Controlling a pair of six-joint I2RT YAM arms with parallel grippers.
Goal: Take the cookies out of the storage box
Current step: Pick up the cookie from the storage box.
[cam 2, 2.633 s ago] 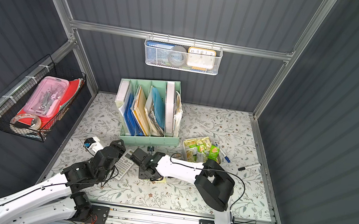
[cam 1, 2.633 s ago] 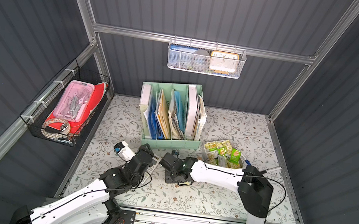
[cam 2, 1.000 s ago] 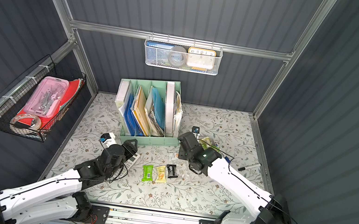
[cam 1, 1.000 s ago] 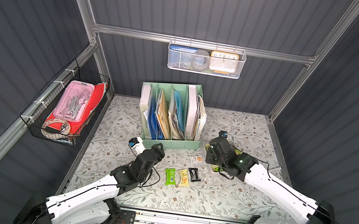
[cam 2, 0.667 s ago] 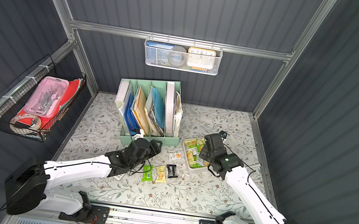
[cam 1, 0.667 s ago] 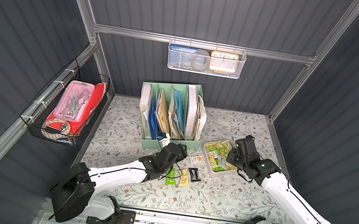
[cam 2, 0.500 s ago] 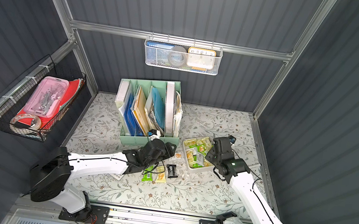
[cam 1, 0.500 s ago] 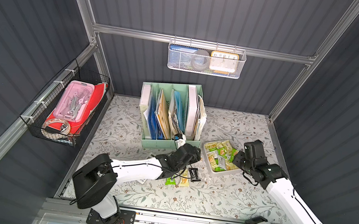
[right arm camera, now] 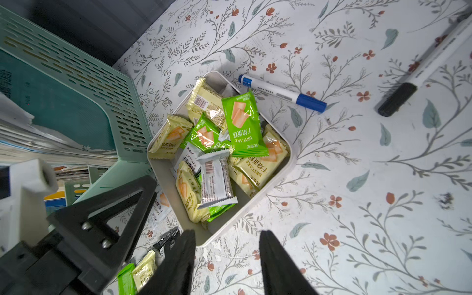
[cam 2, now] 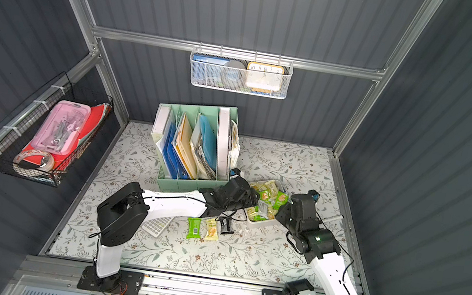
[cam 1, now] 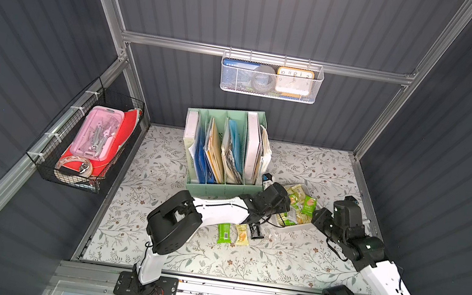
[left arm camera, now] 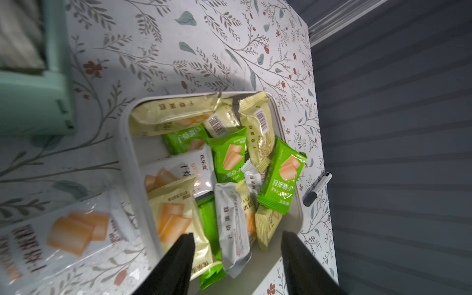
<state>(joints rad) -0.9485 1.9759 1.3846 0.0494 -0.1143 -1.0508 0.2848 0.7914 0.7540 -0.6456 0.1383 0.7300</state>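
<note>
Here the left claw (left arm camera: 237,236) hangs half-spread and empty above the storage box (left arm camera: 125,143); the right claw (right arm camera: 227,232), likewise apart and empty, hovers at its corner. Heaped cookies (left arm camera: 229,158) fill the box; a few lie just beside it.

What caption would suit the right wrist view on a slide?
Open right tool by a corner of the storage box heaped with green, yellow and white cookies, a blue marker alongside.

storage box (left arm camera: 126,143): on table (cam 1: 274,263), right of file organiser (cam 1: 215,190)
cookies (left arm camera: 229,158): most in box; 3 in a row on table, front-left of it
</note>
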